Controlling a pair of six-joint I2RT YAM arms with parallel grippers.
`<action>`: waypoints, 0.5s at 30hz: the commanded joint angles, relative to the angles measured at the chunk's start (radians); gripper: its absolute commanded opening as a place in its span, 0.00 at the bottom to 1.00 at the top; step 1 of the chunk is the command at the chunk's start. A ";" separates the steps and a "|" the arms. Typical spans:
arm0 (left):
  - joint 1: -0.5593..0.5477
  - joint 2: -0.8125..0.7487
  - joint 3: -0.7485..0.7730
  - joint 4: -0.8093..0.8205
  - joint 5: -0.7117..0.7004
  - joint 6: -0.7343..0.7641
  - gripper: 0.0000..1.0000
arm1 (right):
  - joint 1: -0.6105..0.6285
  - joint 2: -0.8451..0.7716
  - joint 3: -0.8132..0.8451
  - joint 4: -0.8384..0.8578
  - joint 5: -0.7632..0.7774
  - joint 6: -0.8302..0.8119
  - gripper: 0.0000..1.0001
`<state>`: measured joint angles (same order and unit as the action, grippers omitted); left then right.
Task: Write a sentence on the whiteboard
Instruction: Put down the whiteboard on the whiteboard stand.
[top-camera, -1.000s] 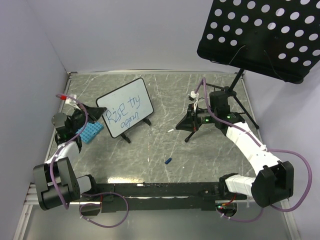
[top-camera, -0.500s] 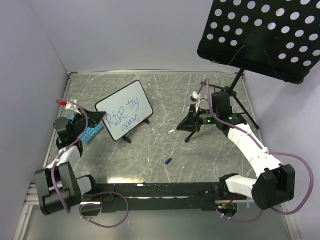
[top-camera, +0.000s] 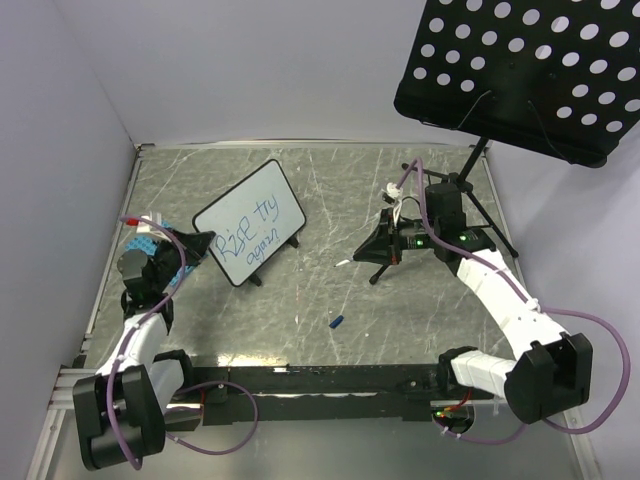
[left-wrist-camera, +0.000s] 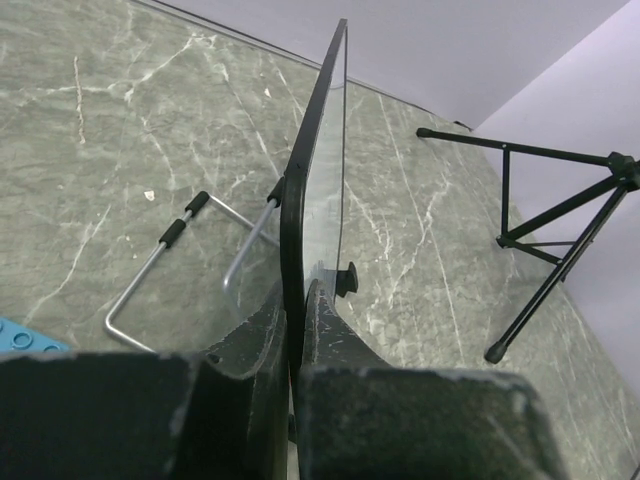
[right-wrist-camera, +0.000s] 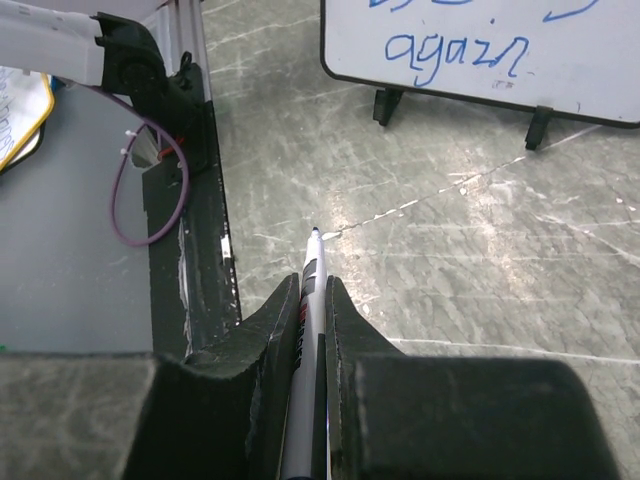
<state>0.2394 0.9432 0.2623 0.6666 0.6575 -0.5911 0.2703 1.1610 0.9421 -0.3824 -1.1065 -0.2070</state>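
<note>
Whiteboard (top-camera: 255, 225), L gripper (top-camera: 205, 243) nearer now, tight on its edge by blue plate (left-wrist-camera: 25, 338); R gripper (right-wrist-camera: 310, 292) tight on marker (right-wrist-camera: 313, 262).

Your left arm (top-camera: 140, 338) folded low by the left edge, its gripper (top-camera: 198, 244) clamped on the whiteboard (top-camera: 262, 218) rim, your right arm (top-camera: 500, 290) reaching forward, elbow bent inward, its gripper (top-camera: 380, 242) pinching a marker (right-wrist-camera: 313, 262).

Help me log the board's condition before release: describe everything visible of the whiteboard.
The whiteboard is a small glossy white rectangle in a thin black frame with rounded corners. It stands on black feet, which seem to rest on the table, with a wire prop behind. Blue handwriting in two lines reads roughly "Rise try again". The left pincer is clamped on its edge.
</note>
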 joint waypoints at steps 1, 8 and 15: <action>0.021 0.037 -0.015 0.031 -0.113 0.161 0.01 | -0.011 -0.050 -0.002 0.027 -0.042 -0.011 0.00; 0.049 0.118 0.054 -0.074 -0.059 0.269 0.01 | -0.023 -0.061 -0.005 0.034 -0.055 0.001 0.00; 0.052 0.172 0.072 -0.136 -0.062 0.344 0.03 | -0.036 -0.064 -0.006 0.036 -0.065 0.008 0.00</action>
<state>0.2657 1.0790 0.3325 0.6453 0.7143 -0.5076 0.2459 1.1221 0.9405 -0.3813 -1.1294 -0.2016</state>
